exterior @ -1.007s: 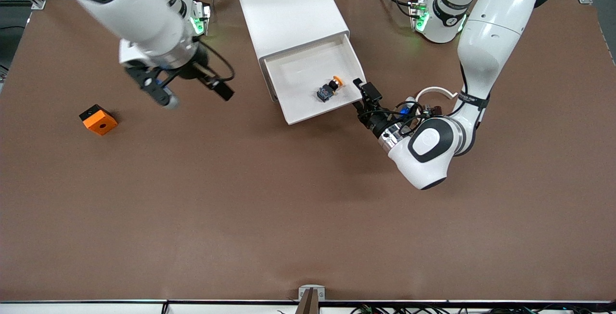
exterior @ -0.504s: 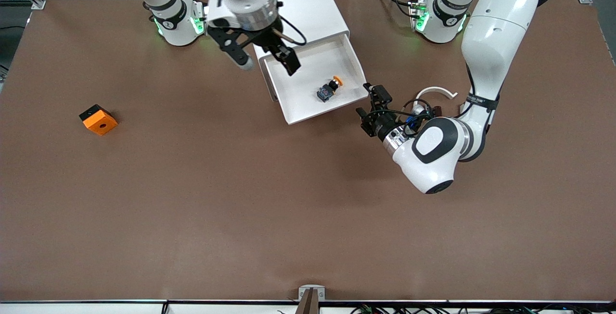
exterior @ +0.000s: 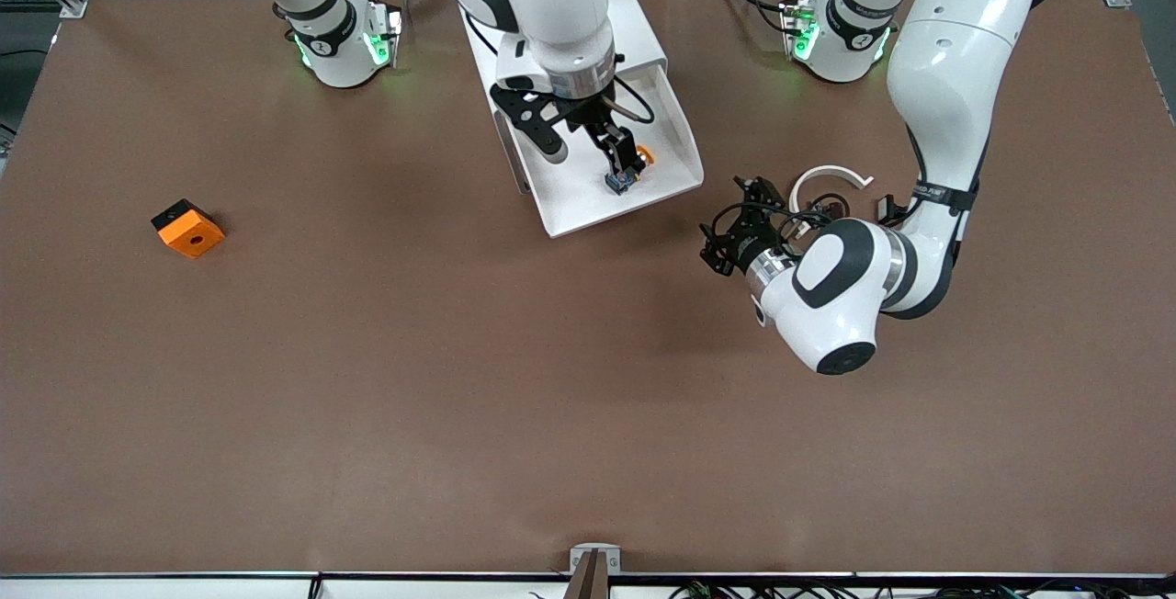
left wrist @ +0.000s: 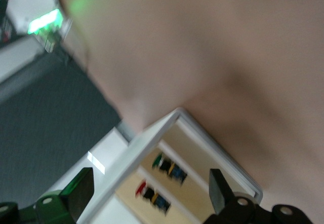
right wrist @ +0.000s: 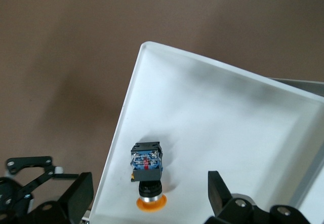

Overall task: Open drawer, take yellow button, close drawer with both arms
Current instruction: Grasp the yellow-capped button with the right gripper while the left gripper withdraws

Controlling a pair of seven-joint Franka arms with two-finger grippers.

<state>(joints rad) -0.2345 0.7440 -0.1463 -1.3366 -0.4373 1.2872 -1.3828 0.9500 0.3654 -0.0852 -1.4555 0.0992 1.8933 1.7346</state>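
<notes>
The drawer (exterior: 571,204) stands pulled out of the white cabinet (exterior: 636,34). In it lies the button (exterior: 623,181) on its side, its orange cap toward the cabinet. My right gripper (exterior: 588,151) hangs open over the drawer. In the right wrist view the button (right wrist: 147,168) lies just ahead of the gap of the right gripper (right wrist: 149,198), on the drawer's floor (right wrist: 217,122). My left gripper (exterior: 723,227) is open and holds nothing, well above the table beside the drawer's front corner. The left wrist view is blurred; the left gripper (left wrist: 149,198) is open there too.
An orange cube (exterior: 188,229) with a hole sits toward the right arm's end of the table. A white arc (exterior: 831,175) and small dark parts (exterior: 836,209) lie beside the left arm's wrist. The left wrist view shows a white-framed box (left wrist: 167,133) with small coloured parts inside.
My right arm swung from over the table near the orange cube across to over the open drawer. My left gripper backed away from the drawer's front corner. Drawer and button stayed put.
</notes>
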